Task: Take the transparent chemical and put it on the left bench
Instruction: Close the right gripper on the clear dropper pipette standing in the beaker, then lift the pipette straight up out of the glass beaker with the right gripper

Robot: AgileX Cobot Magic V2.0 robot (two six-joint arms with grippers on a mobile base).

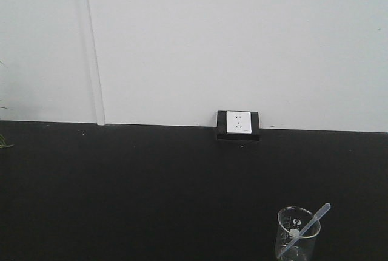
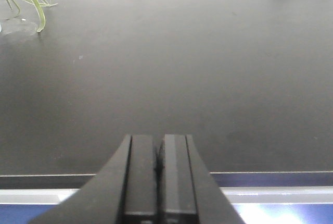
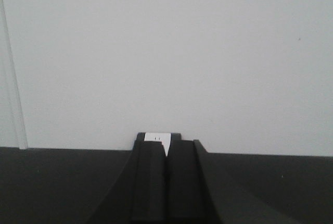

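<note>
Transparent chemical [image 1: 309, 227] leans tilted in beaker [image 1: 306, 247], upper end past the rim, on black worktop [image 1: 151, 188]. Likely light, slick, thin-walled; pinch gently on the exposed stem. Left end effector [image 2: 158, 143] and right end effector [image 3: 166, 151]: fingers together, empty.

The left gripper [image 2: 158, 146] sits above the near edge of the black worktop [image 2: 218, 78], pitched slightly downward and pointing across it toward its far edge. Its jaws are pressed together with nothing between them. The right gripper [image 3: 166, 152] is held level, aimed at the far edge of the same worktop. Its jaws also meet, leaving only a small notch at the tips, and grip nothing.
</note>
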